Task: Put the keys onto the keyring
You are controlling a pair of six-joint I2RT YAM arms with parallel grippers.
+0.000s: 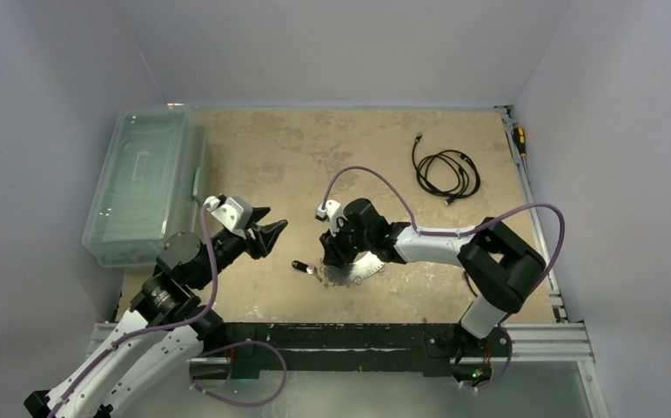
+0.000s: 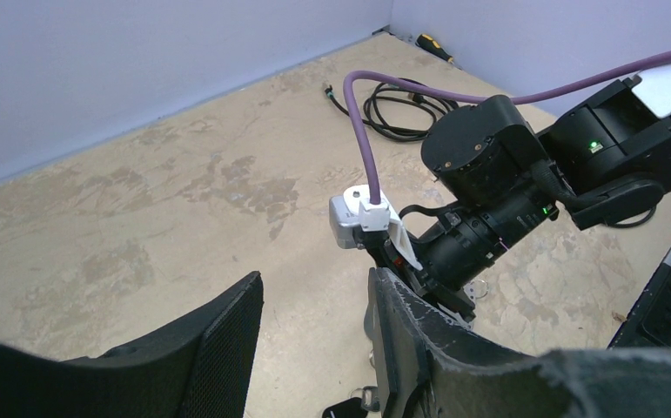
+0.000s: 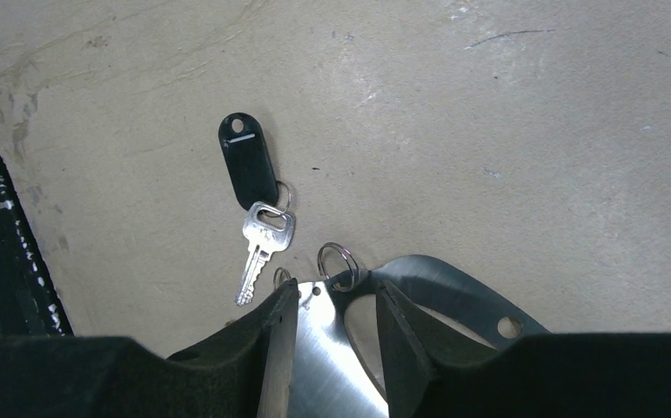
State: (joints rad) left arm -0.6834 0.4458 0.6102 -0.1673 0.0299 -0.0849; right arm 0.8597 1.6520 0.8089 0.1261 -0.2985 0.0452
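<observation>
The keyring [image 3: 327, 348], a wide silvery crescent loop, lies flat on the table near the middle front [image 1: 365, 272]. My right gripper [image 3: 336, 296] straddles one arm of it, one finger at the outer edge and one inside the loop, jaws partly open; in the top view the right gripper [image 1: 333, 259] sits low over it. Two small split rings [image 3: 338, 261] hang at the loop's tip. The black tag [image 3: 246, 161] and the plain silver key [image 3: 262, 244] lie joined just left of it [image 1: 299, 266]. My left gripper [image 1: 271, 233] is open and empty, raised left of the key [image 2: 314, 287].
A clear plastic bin [image 1: 144, 187] stands at the left edge. A coiled black cable [image 1: 445, 174] lies at the back right, with a yellow-and-black screwdriver [image 1: 519, 139] beside the right wall. The black mounting rail [image 1: 332, 335] runs along the front.
</observation>
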